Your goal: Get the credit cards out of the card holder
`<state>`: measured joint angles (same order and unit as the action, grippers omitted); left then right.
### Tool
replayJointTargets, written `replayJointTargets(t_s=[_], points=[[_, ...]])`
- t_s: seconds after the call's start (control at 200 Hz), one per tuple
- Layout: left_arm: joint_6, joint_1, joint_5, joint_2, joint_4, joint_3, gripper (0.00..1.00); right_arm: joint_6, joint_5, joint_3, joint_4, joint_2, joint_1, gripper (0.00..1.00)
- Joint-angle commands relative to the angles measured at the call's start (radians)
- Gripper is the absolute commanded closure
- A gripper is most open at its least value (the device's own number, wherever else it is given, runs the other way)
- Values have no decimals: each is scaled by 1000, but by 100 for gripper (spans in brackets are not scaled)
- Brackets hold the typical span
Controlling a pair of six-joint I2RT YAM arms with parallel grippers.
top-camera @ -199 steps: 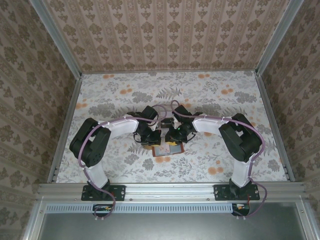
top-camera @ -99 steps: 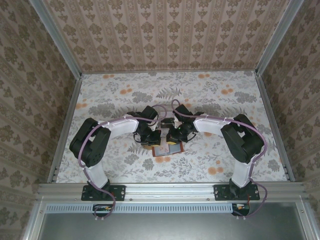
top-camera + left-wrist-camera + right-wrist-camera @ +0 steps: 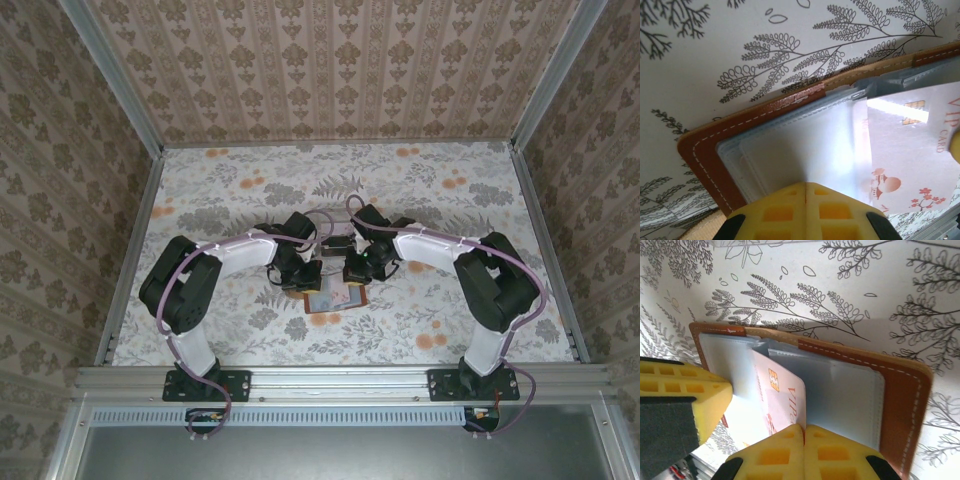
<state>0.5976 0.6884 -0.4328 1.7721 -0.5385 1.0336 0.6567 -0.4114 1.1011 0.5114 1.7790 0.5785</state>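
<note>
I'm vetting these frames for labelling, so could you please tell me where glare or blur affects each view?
Left wrist: glare whitens the holder's clear sleeves and the card's top edge, and the yellow fingers are sharp. Right wrist: a bright patch washes out the sleeve beside the card, whose lettering is readable. Top external: evenly lit and sharp, but the holder is small.

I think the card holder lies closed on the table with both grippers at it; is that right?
Not quite: the card holder lies open, its VIP card exposed, as the right wrist view shows, with the left gripper and right gripper at it.
</note>
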Motion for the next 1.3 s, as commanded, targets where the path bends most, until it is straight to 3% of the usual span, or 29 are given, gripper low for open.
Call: replayJointTargets(t_s=[0.0,0.425,0.75,1.295], points=[[-13,1,22,-16,-28,-22,98,-47,81,25,109,-28,-5,92],[-11,0,20,-26,-20,-33,98,-48,59,43,104,-30,10,92],[-12,-1,20,-26,-20,-30,98,21,-24,30,30,-27,43,84],[-11,-4,19,-37,-25,-8,98,30,4,24,19,-66,52,91]])
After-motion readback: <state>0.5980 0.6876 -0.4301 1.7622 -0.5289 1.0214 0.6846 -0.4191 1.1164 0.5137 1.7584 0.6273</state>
